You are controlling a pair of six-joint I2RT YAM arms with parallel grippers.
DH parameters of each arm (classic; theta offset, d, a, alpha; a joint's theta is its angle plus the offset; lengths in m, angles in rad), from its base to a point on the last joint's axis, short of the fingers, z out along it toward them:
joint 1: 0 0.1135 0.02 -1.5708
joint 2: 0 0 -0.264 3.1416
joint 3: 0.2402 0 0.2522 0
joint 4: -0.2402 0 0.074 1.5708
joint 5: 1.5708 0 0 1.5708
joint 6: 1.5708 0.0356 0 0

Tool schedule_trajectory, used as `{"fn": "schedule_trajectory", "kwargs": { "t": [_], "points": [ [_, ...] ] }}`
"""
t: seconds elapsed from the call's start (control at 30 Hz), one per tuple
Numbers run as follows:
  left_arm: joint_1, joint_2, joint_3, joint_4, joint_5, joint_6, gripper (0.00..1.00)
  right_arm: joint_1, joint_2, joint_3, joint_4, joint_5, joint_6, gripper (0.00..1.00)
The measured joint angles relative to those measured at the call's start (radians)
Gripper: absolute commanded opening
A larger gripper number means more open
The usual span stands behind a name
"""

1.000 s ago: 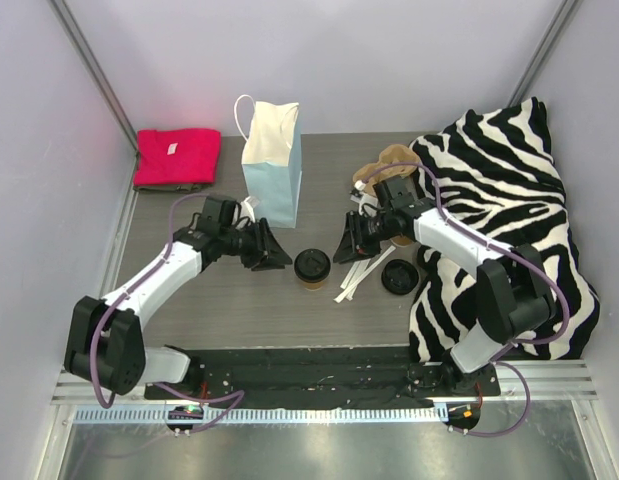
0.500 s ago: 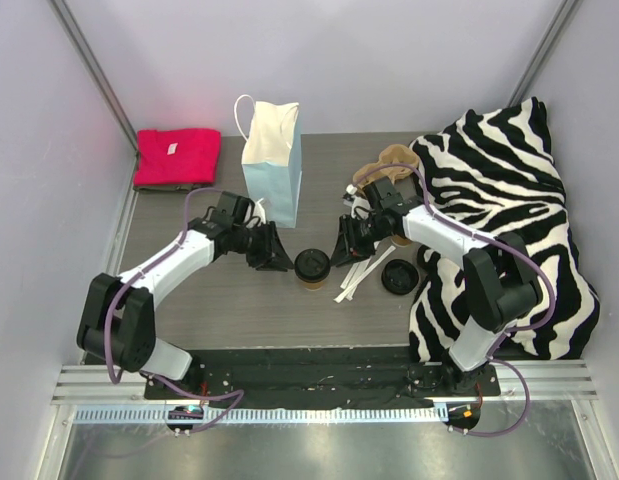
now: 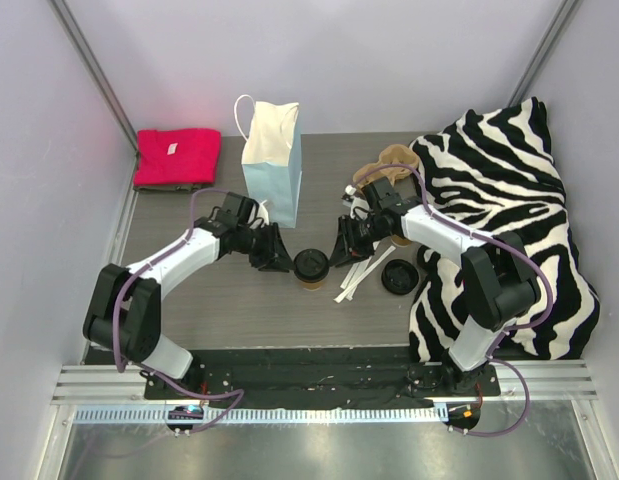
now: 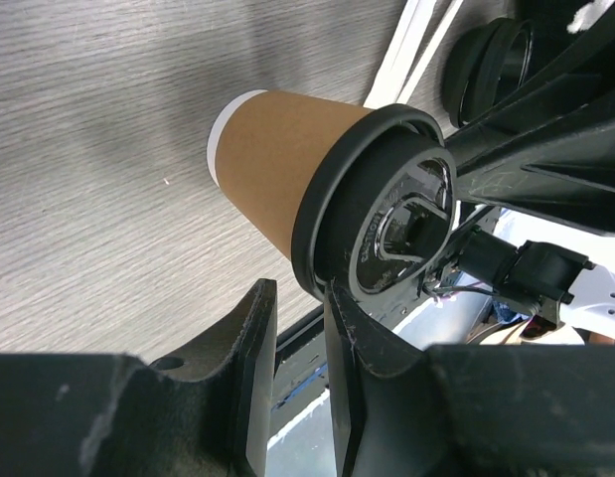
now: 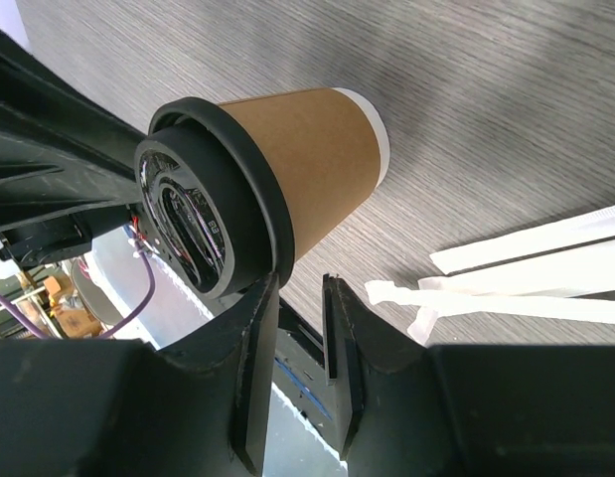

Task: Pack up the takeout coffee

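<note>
From the top view, the takeout coffee (image 3: 311,268) stands upright on the bench (image 3: 209,300) with its black lid (image 3: 310,264) on. It is in the open space between the two arms. The light blue paper bag (image 3: 272,165) stands apart behind it, and the brown cup carrier (image 3: 394,155) lies farther right, partly under the right arm. The cup is in neither of them, so the packing itself is not yet done. The left claw (image 3: 280,256) sits just beside the cup on its left and the right claw (image 3: 340,249) just beside it on its right. A spare lid (image 3: 400,276) lies near the zebra blanket (image 3: 509,220).

In the left wrist view, the left claw (image 4: 292,343) has its jaws narrowly parted with nothing between them. The tips are at the lid's rim, and whether they touch it cannot be told.

In the right wrist view, the right claw (image 5: 299,323) is likewise narrow and empty, with its tips right by the lid's edge. White wrapped sticks (image 5: 516,268) lie on the bench beyond the cup.

The lid being on looks like the finished part. What seems to be left is gripping the cup, lifting it, and setting it into its container.
</note>
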Motion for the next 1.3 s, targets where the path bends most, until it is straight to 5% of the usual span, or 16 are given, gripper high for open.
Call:
{"fn": "schedule_trajectory", "kwargs": {
  "t": [0.4, 0.7, 1.3],
  "points": [
    [-0.005, 0.018, 0.0, 0.017, 0.0, -0.001, 0.3, 0.009, 0.0, 0.009, 0.001, -0.015, 0.006, 0.36],
    [-0.006, 0.025, 0.0, 0.027, 0.0, -0.005, 0.27, 0.011, 0.013, 0.01, 0.002, -0.016, 0.003, 0.22],
    [0.01, 0.071, 0.013, 0.033, 0.066, -0.036, 0.05, 0.011, 0.033, 0.027, -0.014, -0.028, -0.003, 0.09]
  ]
}}
